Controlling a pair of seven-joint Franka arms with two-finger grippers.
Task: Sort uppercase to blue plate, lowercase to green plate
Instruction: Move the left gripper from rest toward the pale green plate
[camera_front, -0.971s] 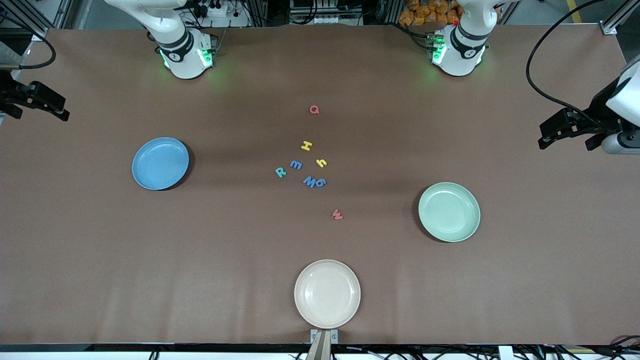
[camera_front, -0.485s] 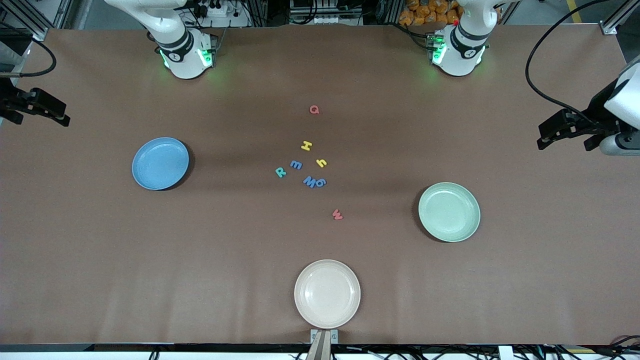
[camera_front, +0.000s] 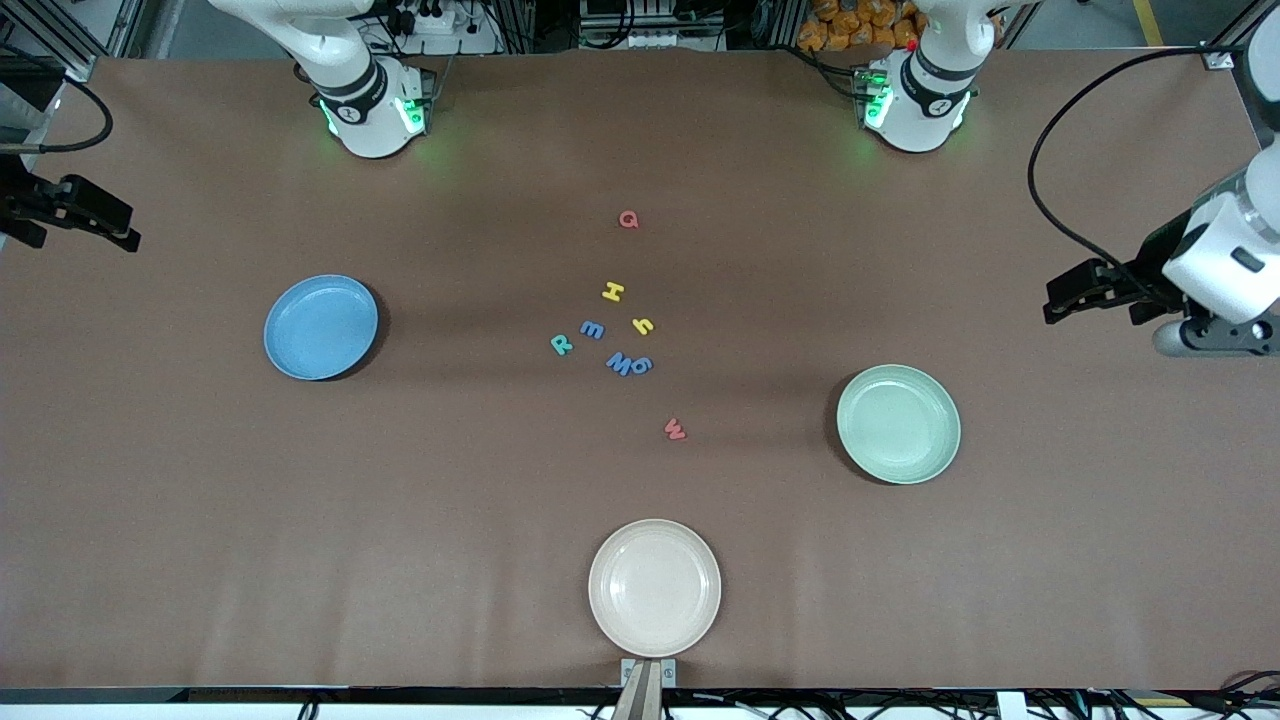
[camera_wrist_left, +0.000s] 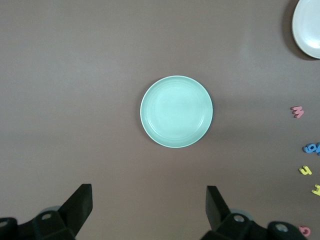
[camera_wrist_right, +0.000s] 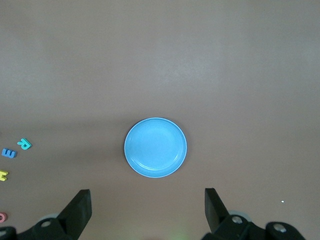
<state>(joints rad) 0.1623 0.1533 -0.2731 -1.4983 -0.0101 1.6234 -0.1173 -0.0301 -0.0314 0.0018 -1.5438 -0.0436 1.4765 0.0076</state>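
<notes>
**Eight letters loose, three plates bare**

While the right arm waits high at its table end and the left arm moves in and down, left gripper (camera_wrist_left: 147, 205) and right gripper (camera_wrist_right: 147, 207) spread wide, eight foam letters cluster mid-table: four uppercase (camera_front: 613, 291), four lowercase (camera_front: 675, 429). Blue plate (camera_front: 320, 327), green plate (camera_front: 898, 423), beige plate (camera_front: 654, 587) ring them on the brown table (camera_front: 200, 520). Only the front view shows the arm bases.

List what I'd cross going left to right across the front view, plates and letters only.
blue plate → teal R → blue m → yellow H → beige plate → red w → green plate
</notes>
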